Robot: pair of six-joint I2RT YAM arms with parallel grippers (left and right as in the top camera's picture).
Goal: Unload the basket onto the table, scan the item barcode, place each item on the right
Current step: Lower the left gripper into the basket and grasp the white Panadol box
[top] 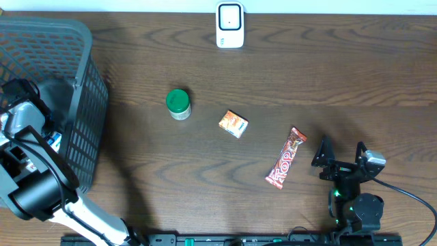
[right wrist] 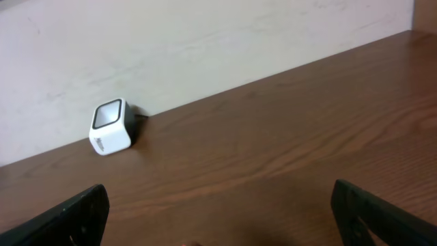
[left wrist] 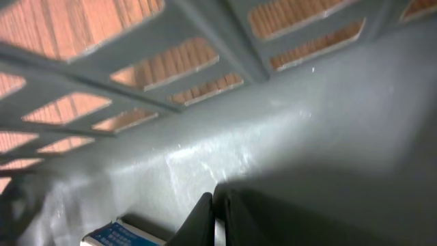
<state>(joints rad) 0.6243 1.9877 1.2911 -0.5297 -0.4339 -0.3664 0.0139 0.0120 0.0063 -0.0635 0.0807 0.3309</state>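
Observation:
The white barcode scanner (top: 230,24) stands at the table's far edge and shows small in the right wrist view (right wrist: 110,127). My left arm reaches down into the grey mesh basket (top: 75,41) at the left. In the left wrist view my left gripper (left wrist: 217,208) is shut, nothing visibly between its fingers, just above the basket floor (left wrist: 287,137). A blue-and-white box (left wrist: 117,235) lies beside its tips; a bit of blue shows in the overhead view too (top: 54,141). My right gripper (top: 340,156) rests open over the table at the front right, holding nothing (right wrist: 218,201).
On the table lie a green-lidded jar (top: 178,104), a small orange box (top: 233,124) and a red chocolate bar (top: 286,158) just left of the right gripper. The basket's mesh wall (left wrist: 171,61) rises close in front of the left gripper.

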